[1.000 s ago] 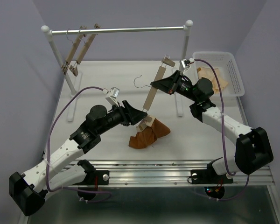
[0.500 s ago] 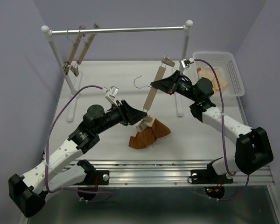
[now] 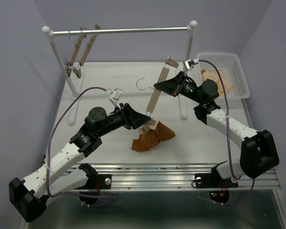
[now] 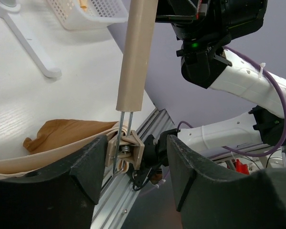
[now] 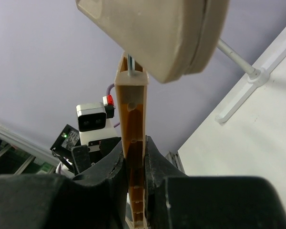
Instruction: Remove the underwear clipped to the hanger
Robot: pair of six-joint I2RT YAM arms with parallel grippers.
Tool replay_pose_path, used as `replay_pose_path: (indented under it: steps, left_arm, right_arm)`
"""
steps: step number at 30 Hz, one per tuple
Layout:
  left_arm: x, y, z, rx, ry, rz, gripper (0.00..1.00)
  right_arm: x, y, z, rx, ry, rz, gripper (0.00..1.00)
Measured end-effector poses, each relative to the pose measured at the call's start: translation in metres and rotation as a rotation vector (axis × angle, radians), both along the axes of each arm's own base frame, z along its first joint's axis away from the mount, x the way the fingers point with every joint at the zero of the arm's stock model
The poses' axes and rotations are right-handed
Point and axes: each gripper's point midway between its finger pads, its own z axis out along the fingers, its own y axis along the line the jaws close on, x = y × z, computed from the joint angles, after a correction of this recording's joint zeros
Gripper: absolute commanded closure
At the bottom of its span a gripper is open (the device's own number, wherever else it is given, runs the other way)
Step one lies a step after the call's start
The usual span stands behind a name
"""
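The hanger (image 3: 158, 93) is a light-wood bar held slanted above the table, with its wire hook (image 3: 142, 82) pointing left. My right gripper (image 3: 158, 86) is shut on the bar's middle; in the right wrist view the bar (image 5: 134, 124) stands between the pressed fingers (image 5: 112, 164). The rust-orange underwear (image 3: 151, 137) hangs from the lower clip (image 3: 150, 126) and is in the air above the table. My left gripper (image 3: 146, 119) is open, with its jaws on either side of that clip (image 4: 128, 150). The clip sits close to the left finger (image 4: 88, 167). The upper clip (image 3: 170, 62) holds nothing.
A white rail rack (image 3: 119, 31) stands at the back with other wooden clip hangers (image 3: 78, 57) at its left end. Its right foot (image 3: 182, 106) lies under my right arm. A white basket (image 3: 238, 74) with peach cloth (image 3: 218, 78) stands at the far right.
My left gripper has edged slightly closer around the lower clip. The right gripper and the hanger have hardly moved.
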Motion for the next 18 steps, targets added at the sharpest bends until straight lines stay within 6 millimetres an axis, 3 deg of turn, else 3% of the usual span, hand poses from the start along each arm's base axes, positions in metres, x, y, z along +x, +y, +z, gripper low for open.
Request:
replay_pose_path:
  steps: [10,13,18]
  left_arm:
    - [-0.0011,-0.0006,0.0007,0.000,-0.018,-0.011,0.76]
    - [-0.0010,-0.0005,0.0006,0.001,-0.019,-0.010,1.00]
    - [0.0017,0.0007,-0.0008,0.005,-0.015,0.007,1.00]
  right_arm:
    - [-0.0037,0.0010,0.0052,0.009,0.001,0.025,0.99]
    - [-0.0027,0.0016,0.0039,0.008,0.004,0.026,0.99]
    - [0.0018,0.0037,-0.0005,0.002,0.019,0.027,0.99]
